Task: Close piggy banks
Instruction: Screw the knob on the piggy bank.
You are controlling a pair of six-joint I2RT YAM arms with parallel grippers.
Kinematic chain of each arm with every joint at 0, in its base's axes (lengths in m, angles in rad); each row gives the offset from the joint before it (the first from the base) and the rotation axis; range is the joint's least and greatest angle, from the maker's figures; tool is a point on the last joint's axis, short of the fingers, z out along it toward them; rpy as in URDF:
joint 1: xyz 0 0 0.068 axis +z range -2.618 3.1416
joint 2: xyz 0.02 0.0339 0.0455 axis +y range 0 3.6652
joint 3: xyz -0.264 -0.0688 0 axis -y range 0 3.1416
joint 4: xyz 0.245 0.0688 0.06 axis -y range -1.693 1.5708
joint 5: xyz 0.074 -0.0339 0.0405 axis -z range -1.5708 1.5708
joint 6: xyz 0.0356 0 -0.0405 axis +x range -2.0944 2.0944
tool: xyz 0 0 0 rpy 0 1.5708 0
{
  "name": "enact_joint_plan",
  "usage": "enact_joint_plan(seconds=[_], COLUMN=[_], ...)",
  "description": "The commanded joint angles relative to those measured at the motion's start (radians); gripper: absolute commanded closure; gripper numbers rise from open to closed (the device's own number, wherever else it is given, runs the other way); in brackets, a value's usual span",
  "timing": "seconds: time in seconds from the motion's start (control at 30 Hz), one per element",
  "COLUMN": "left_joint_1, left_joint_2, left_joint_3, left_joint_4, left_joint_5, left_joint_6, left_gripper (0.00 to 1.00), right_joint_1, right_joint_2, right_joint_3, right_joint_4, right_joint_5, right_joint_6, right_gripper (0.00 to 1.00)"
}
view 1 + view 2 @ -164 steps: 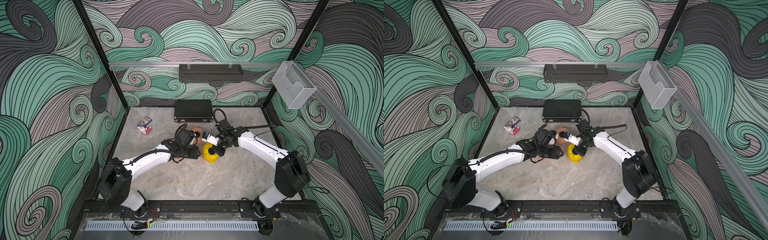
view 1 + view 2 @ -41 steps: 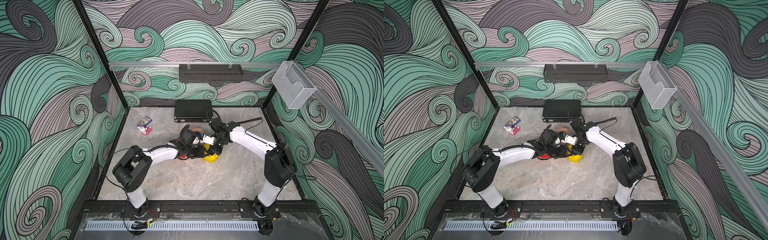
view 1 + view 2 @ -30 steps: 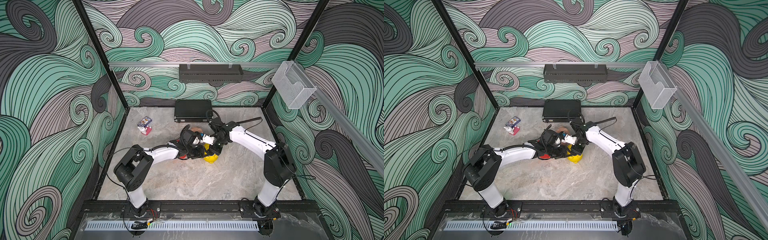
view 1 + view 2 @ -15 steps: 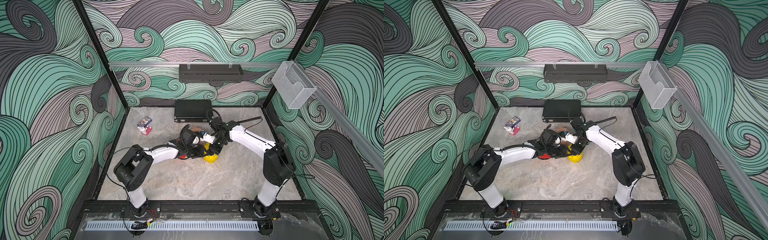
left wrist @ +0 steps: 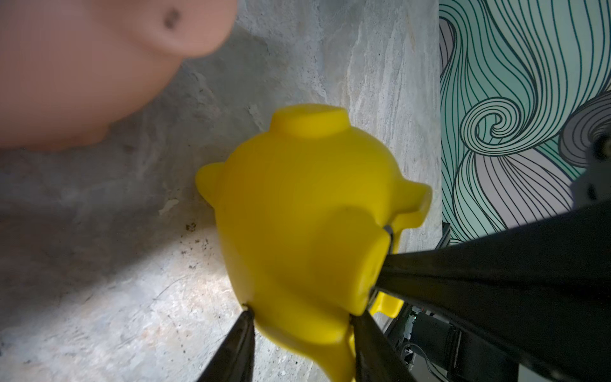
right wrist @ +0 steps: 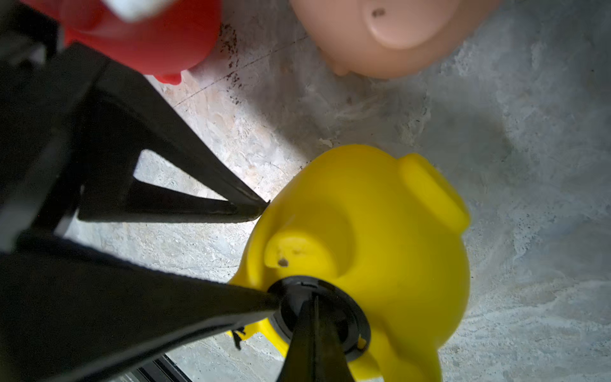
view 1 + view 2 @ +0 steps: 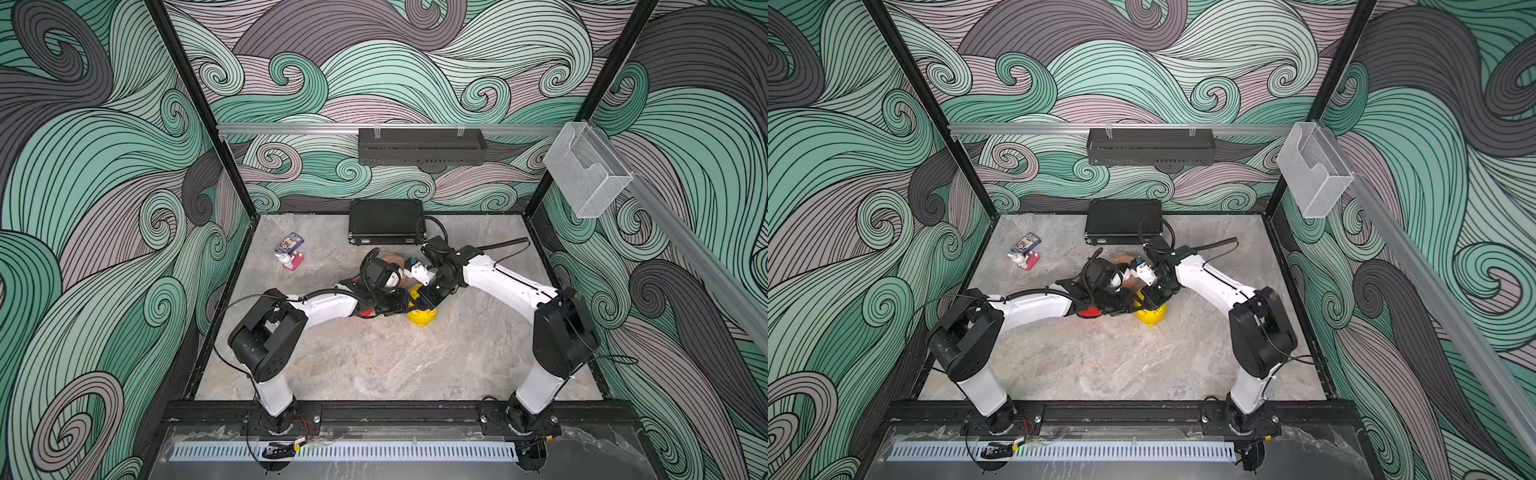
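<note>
**Right wrist camera: black plug sits in the yellow pig's belly hole**

On my right wrist feed the yellow glossy plastic piggy bank point(image 6: 380, 231) lies tipped over near the middle of the grey marble-look tabletop point(image 6: 529, 132), belly turned toward the lens. A small black round plug point(image 6: 344, 307) sits in its belly hole. The right gripper point(image 6: 314, 304) has its jaws pressed together, tips at the plug's middle. I cannot tell whether they pinch a ridge there.

The left gripper point(image 5: 301, 317) is clamped across the yellow pig's body, one finger on its side, the other on the belly at the plug's rim. I see both black fingers point(image 6: 198, 205) reaching in on the right wrist feed too.

Just beside it, apart from it, stand the red plastic piggy bank point(image 6: 148, 39) and the peach-pink plastic piggy bank point(image 6: 390, 33). In both top views the red one point(image 7: 365, 311) shows under the left arm.

Well behind, a flat black case point(image 7: 385, 221) lies against the back wall, and a small printed box point(image 7: 289, 243) sits toward the far left corner.
</note>
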Motion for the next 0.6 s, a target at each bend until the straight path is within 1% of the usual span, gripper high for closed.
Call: enact_joint_plan(seconds=[0.0, 0.37, 0.57], left_joint_1=[-0.027, -0.032, -0.031], left_joint_2=[0.049, 0.049, 0.047], left_joint_3=[-0.004, -0.006, -0.004], left_joint_4=[-0.042, -0.041, -0.042], left_joint_5=[0.001, -0.002, -0.004], left_joint_6=[0.004, 0.003, 0.002], left_gripper=[0.55, 0.55, 0.55], right_joint_1=[-0.007, 0.006, 0.023], right_joint_2=[0.061, 0.054, 0.054], right_joint_3=[-0.085, -0.077, -0.077], right_joint_4=[0.11, 0.101, 0.098], right_joint_5=[0.117, 0.125, 0.174], right_joint_6=[0.133, 0.357, 0.488], right_gripper=[1.0, 1.0, 1.0])
